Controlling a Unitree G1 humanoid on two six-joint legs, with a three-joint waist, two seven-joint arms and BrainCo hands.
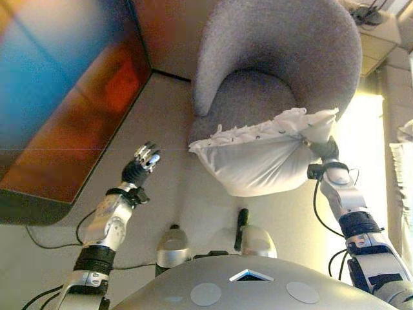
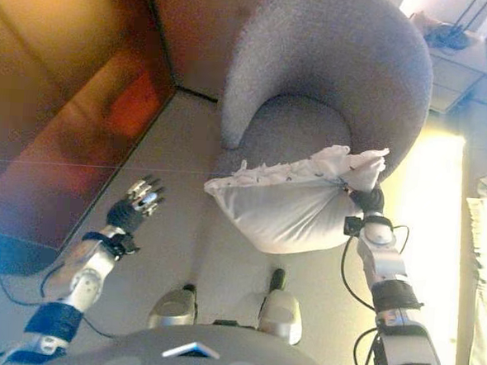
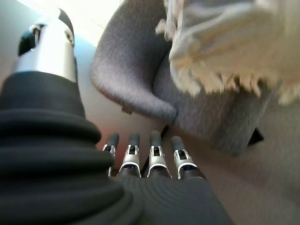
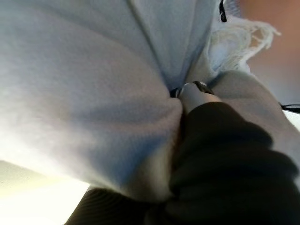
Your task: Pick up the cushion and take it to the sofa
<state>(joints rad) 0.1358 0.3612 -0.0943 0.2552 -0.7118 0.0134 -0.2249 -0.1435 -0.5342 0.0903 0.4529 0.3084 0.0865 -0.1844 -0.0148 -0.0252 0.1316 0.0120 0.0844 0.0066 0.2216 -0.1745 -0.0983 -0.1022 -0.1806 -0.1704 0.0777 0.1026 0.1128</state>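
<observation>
Fingers of the right hand (image 1: 327, 150) are bunched into the fabric at one corner of the single white, soft, fringed-edge cloth cushion (image 1: 255, 158), pinching it; the right wrist view shows cloth gathered tight against the dark ribbed cover with only a silver fingertip (image 4: 193, 89) peeping out of the folds. That one cushion hangs from this grip in the air, sagging down in front of the seat of the one grey, round-backed upholstered armchair (image 1: 277, 58), its frilled top edge running across the front of the seat; whether its far side brushes the seat front cannot be told. The left hand (image 1: 143, 163) is held up well apart from the cushion, off to the robot's left, empty, its silver dark-tipped fingers (image 3: 157, 152) straight and side by side in its own wrist view, with the armchair's curved arm and the cushion's fringe showing past them. Between the two hands lies pale plain floor (image 1: 164, 129). To the left stands one large dark reddish-brown glossy wooden cabinet (image 1: 77, 97), its side close to the left hand but not touching it. Behind the armchair, at the far right, one pale low unit (image 2: 457, 63) carries some dark objects too small to make out. Along the right edge one strip of whitish fabric (image 2: 486, 272) shows, and bright light falls on the floor beside it.
</observation>
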